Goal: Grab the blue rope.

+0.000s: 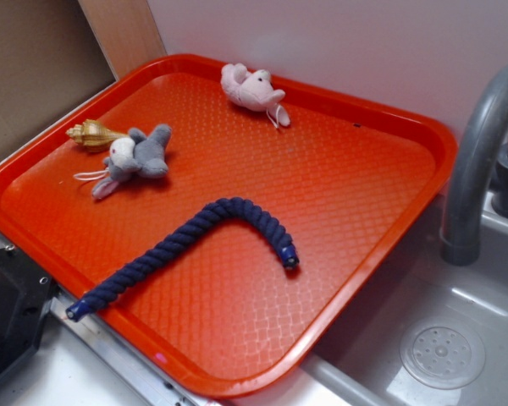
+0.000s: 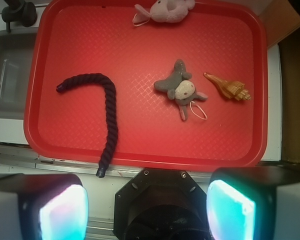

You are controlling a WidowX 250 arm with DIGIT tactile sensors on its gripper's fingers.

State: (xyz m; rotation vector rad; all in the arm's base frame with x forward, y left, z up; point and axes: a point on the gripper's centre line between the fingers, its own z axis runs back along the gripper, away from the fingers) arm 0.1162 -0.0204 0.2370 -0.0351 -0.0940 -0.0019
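Note:
The blue rope (image 1: 195, 228) is a thick dark navy twisted rope, bent like a hook on the red tray (image 1: 347, 194). One capped end lies on the tray near its sink-side rim; the other hangs over the tray's near-left rim. In the wrist view the rope (image 2: 110, 107) lies on the left part of the tray (image 2: 150, 135), well ahead of my gripper (image 2: 147, 210). The gripper is open: its two glowing pads (image 2: 65, 212) stand wide apart with nothing between them. It hovers high above, off the tray's edge. The exterior view does not show it.
A grey plush mouse (image 1: 140, 154) and a golden shell (image 1: 93, 134) lie at the tray's left. A pink plush (image 1: 252, 89) sits at the far rim. A grey tap (image 1: 478, 161) and a sink with a drain (image 1: 442, 353) are on the right. The black robot base (image 1: 8, 313) is at lower left.

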